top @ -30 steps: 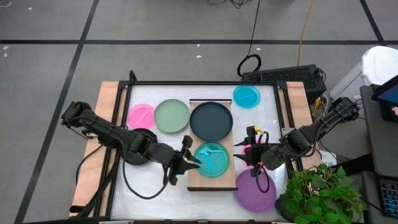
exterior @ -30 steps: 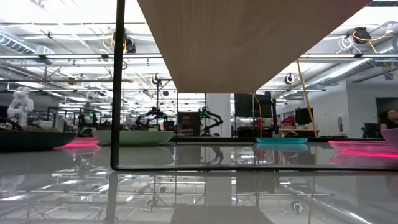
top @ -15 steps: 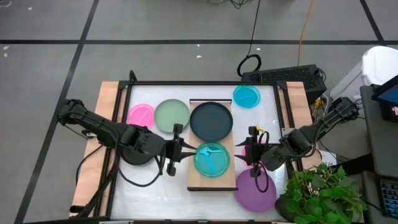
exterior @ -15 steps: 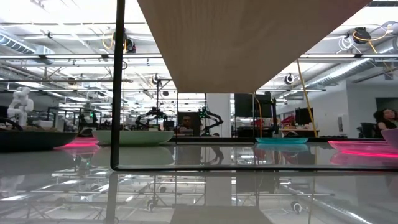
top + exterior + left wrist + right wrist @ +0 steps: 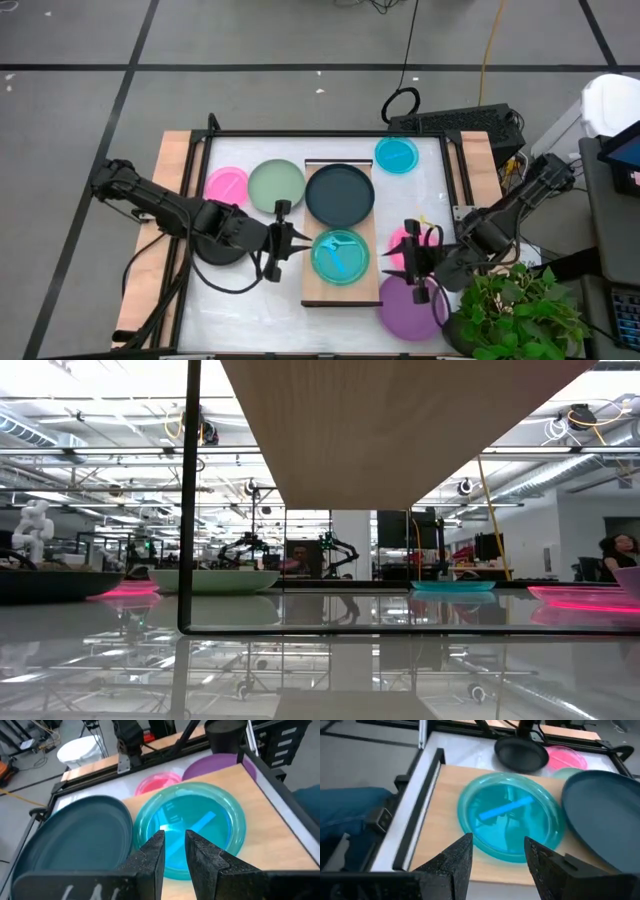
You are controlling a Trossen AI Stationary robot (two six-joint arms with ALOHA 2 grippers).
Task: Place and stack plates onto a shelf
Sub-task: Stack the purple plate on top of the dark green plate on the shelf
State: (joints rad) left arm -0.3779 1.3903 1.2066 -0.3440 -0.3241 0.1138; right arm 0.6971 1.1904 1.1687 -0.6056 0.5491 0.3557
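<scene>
A: High view first. What sits on the shelf [image 5: 342,287]?

B: Two plates. The dark plate [image 5: 340,194] lies at the shelf's far end, and the cyan plate [image 5: 340,256] lies beside it toward the near end, their rims just about touching. Off the shelf, on the dark plate's left, come the sage-green plate [image 5: 276,186] and then a pink plate [image 5: 226,185]. A smaller cyan plate [image 5: 396,155] rests on the table beyond the shelf's right far corner.

A: And the arms?

B: The left gripper [image 5: 290,241] hangs just left of the shelf, level with the cyan plate, fingers a little apart and holding nothing. The right gripper [image 5: 409,262] is right of the shelf, over a second pink plate [image 5: 402,243], with the purple plate [image 5: 411,309] nearer the table's front edge. Its fingers are partly open and empty.

A: Low view?

B: The shelf's pale underside [image 5: 400,420] fills the top, with its thin dark frame [image 5: 190,495] standing on the tabletop. Plates show edge-on behind it; neither gripper appears.

A: Left wrist view?

B: The two dark fingers [image 5: 152,851] stand with a narrow gap, pointing at the cyan plate [image 5: 195,827] on the shelf, nothing between them. The dark plate [image 5: 75,837] lies next to it.

A: Right wrist view?

B: Fingers [image 5: 455,857] held partly apart, empty, facing the same cyan plate [image 5: 510,817] on the wood, the dark plate [image 5: 602,807] beside it.
</scene>
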